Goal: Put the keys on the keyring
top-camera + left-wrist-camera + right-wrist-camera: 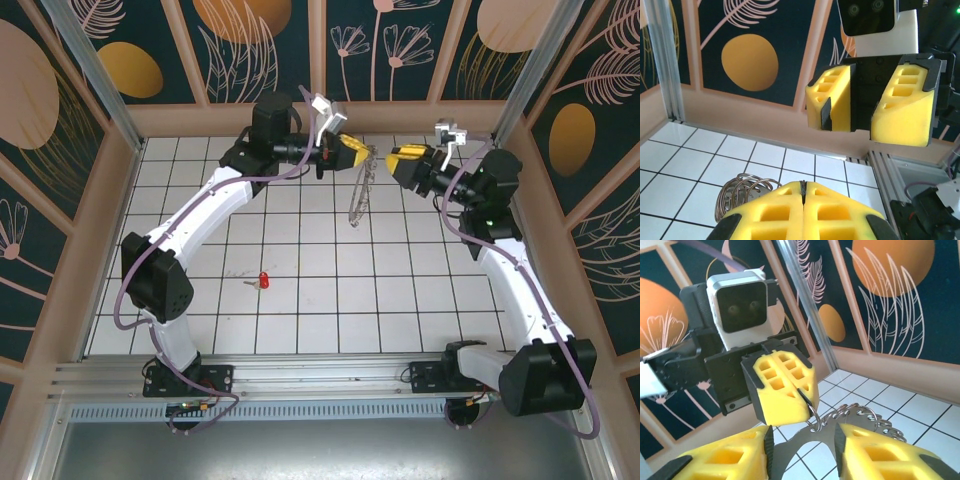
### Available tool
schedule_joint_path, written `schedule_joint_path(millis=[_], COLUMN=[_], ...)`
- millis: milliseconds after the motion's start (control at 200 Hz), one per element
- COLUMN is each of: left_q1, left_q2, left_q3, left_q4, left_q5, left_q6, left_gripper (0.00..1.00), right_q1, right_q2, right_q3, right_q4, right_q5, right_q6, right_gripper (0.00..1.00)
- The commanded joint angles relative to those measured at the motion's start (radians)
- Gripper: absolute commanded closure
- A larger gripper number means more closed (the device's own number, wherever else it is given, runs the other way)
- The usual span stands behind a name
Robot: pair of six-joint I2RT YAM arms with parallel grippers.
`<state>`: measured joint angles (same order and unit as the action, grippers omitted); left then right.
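Floor tiles (330, 300) nearest the arms carry the key (264, 280), at about 8 o'clock from the floor's middle. It lies flat, red head toward 3 o'clock and short blade toward 9 o'clock, well apart from both tools. Nothing touches it, so I judge that its threading has not begun.

Farther back, near 12 o'clock, the left gripper (360, 152) is clenched on the top of the keyring (359, 198). The hoop hangs from that single pinch toward 6 o'clock as a stiff, flat piece of metal with small wire loops along its edge. Whether its lower end reaches the tiles I cannot tell. Holding it aloft this way probably lets the stiff hoop hang down and puts its upper edge within the other arm's reach.

Just beyond, at 3 o'clock of the left gripper, the right gripper (395, 160) faces it nearly tip to tip. Its jaws are parted, and the left wrist view shows nothing between them. The right wrist view shows the pinched loops just ahead of its fingers. That placement suggests it is lined up to take a second hold or spread a loop, so the ring has an opening for the key.
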<state>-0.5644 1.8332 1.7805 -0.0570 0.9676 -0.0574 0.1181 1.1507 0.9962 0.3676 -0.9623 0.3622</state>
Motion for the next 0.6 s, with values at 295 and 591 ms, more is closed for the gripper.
schedule_joint_path(millis=[295, 591], left_q1=[0.009, 0.009], left_q2=[-0.018, -0.033], left_q3=[0.027, -0.039], left_q4=[0.043, 0.259], left_q5=[0.133, 0.199], left_q6=[-0.011, -0.182], left_gripper=[1.00, 1.00], right_q1=[-0.006, -0.005], right_q2=[0.065, 0.087], right_q3=[-0.029, -0.062], right_q4=[0.128, 0.281], right_q5=[-0.156, -0.176], right_q6=[0.037, 0.147], right_gripper=[0.68, 0.69])
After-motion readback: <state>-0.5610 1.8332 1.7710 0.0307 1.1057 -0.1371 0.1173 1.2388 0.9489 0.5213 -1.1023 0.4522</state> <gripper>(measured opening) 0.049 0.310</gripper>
